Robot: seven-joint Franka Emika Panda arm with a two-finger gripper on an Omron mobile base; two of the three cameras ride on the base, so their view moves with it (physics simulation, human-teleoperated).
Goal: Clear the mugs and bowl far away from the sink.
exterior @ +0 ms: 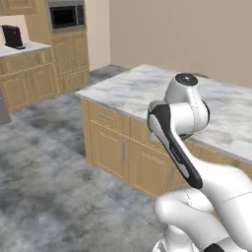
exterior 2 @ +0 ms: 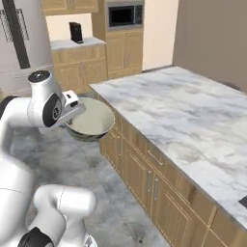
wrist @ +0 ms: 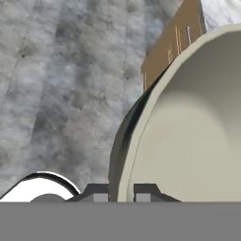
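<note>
The pincer (wrist: 121, 192) is clamped on the bowl (exterior 2: 91, 119) rim, one finger inside the wall and one outside, carried over the floor (exterior 2: 82, 159) just beside the counter (exterior 2: 183, 116). It looks stiff, smooth, prob slippery & breakable imo, so a thin rim pinch could let it swing.

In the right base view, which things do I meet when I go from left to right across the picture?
Refrigerator → black coffee machine → bowl held over the floor → microwave → marble counter.
</note>
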